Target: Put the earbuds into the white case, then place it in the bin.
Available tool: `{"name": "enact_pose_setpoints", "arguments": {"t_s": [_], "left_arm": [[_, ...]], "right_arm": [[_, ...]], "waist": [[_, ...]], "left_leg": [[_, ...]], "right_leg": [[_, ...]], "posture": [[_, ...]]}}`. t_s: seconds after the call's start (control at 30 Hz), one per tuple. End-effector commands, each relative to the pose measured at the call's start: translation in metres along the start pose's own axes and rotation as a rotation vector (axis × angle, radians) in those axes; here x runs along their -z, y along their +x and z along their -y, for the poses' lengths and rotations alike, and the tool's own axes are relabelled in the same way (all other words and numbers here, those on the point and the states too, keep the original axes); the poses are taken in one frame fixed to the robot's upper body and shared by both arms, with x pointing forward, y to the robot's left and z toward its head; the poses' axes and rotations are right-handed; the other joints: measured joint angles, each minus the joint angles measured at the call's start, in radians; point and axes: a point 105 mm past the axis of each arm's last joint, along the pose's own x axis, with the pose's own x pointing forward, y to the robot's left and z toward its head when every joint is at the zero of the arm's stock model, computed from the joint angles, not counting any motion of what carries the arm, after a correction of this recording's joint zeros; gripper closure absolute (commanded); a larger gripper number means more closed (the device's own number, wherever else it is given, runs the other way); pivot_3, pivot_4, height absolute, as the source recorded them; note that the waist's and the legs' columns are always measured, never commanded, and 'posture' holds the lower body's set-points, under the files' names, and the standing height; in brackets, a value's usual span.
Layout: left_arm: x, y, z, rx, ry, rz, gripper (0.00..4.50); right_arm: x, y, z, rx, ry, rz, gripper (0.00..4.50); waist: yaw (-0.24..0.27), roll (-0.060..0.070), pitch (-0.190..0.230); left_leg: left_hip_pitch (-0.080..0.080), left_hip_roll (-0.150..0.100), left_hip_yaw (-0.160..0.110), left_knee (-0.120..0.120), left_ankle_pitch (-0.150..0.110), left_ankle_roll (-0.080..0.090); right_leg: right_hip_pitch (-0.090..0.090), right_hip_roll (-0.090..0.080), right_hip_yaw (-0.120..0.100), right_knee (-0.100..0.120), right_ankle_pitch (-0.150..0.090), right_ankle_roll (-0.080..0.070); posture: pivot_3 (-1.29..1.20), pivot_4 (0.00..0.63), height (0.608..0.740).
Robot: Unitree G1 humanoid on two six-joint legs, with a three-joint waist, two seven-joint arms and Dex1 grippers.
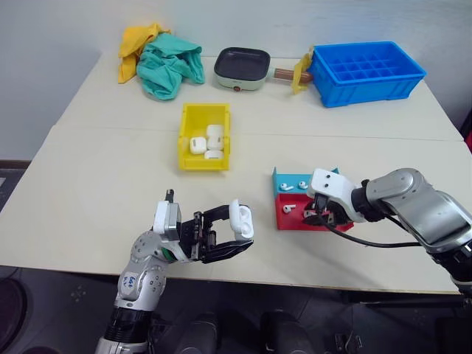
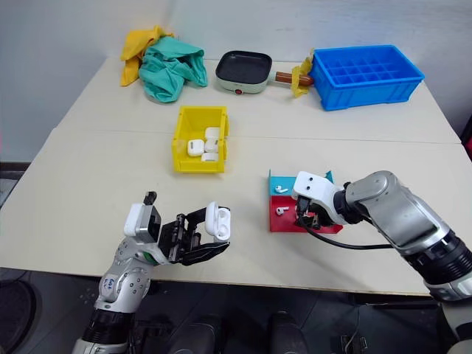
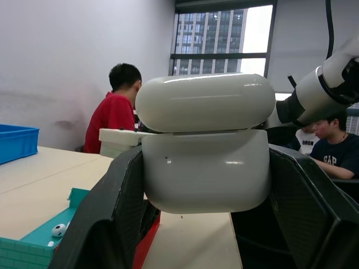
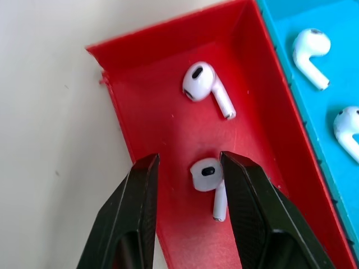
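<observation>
Earbuds: four small white earbuds lie in a pair of shallow trays near the table's front right. Two sit in the red tray [image 4: 168,112], one [image 4: 205,89] loose near its left end and one [image 4: 208,182] between the right gripper's fingertips. Two more [image 4: 311,53] lie in the teal tray [image 4: 291,22], which sits against the red one on its far side.

Right gripper: the right gripper [image 4: 188,168] points down into the red tray, its two black fingers [image 4: 247,190] set narrowly apart on either side of the nearer earbud. One finger is touching or nearly touching the bud; the other stands off it. A firm pinch cannot be told.

White case: a glossy white case [image 1: 241,219] is held above the table's front edge, left of the trays, with its lid wide open.

Left gripper: the left gripper [image 1: 232,240] points toward the right and is clamped on the case's lower half.

Bin: the yellow bin [image 1: 187,140] stands at mid-table, beyond the left gripper, well apart from the trays. Four more white cases [image 1: 206,142] lie inside it.

Table: a pale table [image 1: 96,192].

Far edge: a blue gridded crate [image 1: 365,70] at the right, a small green pan [image 1: 242,68] beside it, and a heap of green and yellow cloth [image 1: 166,63] at the left.

Background: in the left wrist view, three people sit before a window.
</observation>
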Motion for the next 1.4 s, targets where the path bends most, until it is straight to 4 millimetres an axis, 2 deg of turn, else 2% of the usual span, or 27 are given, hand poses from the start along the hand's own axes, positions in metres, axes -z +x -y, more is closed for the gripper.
{"name": "enact_pose_setpoints", "arguments": {"t_s": [0.03,0.53,0.93,1.03,1.1,1.13,1.3,1.4], "left_arm": [[-0.006,0.003,0.002,0.022,0.036,-0.003,1.7],[-0.005,0.0,0.001,0.027,0.04,-0.019,1.7],[-0.006,-0.001,-0.006,0.016,0.063,-0.024,1.7],[-0.006,-0.002,-0.006,0.014,0.066,-0.024,1.7],[-0.006,-0.002,-0.006,0.013,0.069,-0.024,1.7],[-0.006,-0.002,-0.007,0.013,0.07,-0.024,1.7],[-0.009,0.0,-0.005,0.033,0.069,-0.006,1.7],[-0.014,0.007,-0.005,0.053,0.047,0.041,1.7]], "right_arm": [[0.001,0.0,0.002,0.01,-0.02,0.001,2.76],[0.015,0.004,0.004,0.011,-0.014,-0.025,2.76],[0.017,0.006,0.002,-0.01,-0.018,-0.035,2.76],[0.017,0.007,0.002,-0.014,-0.016,-0.034,3.32],[0.017,0.007,0.001,-0.015,-0.016,-0.033,3.94],[0.017,0.007,0.002,-0.011,-0.015,-0.031,4.05],[0.013,0.003,0.003,0.0,-0.003,0.0,4.05],[-0.007,-0.011,0.0,-0.028,0.014,0.16,4.05]], "waist": [[0.0,0.0,0.0],[0.0,0.0,0.0],[0.0,0.0,0.0],[0.0,0.0,0.0],[0.0,0.0,0.0],[0.0,0.0,0.0],[0.0,0.0,0.0],[0.001,0.0,0.0]], "left_leg": [[0.0,0.0,0.0,0.0,0.0,0.0],[0.0,0.0,0.0,0.0,0.0,0.0],[0.0,0.0,0.0,0.0,0.0,0.0],[0.0,0.0,0.0,0.0,0.0,0.0],[0.0,0.0,0.0,0.0,0.0,0.0],[0.0,0.0,0.0,0.0,0.0,0.0],[0.0,0.0,0.0,0.0,0.0,0.0],[0.0,0.0,0.0,0.0,0.0,0.0]], "right_leg": [[0.0,0.0,0.0,0.0,0.0,0.0],[0.0,0.0,0.0,0.0,0.0,0.0],[0.0,0.0,0.0,0.0,0.0,0.0],[0.0,0.0,0.0,0.0,0.0,0.0],[0.0,0.0,0.0,0.0,0.0,0.0],[0.0,0.0,0.0,0.0,0.0,0.0],[0.0,0.0,0.0,0.0,0.0,0.0],[0.0,0.0,0.0,0.0,0.0,0.0]], "posture": [[0.0,0.15,0.74],[0.0,0.15,0.74],[0.0,0.15,0.74],[0.0,0.15,0.74],[0.0,0.15,0.74],[0.0,0.15,0.74],[0.0,0.15,0.74],[0.0,0.15,0.74]]}}
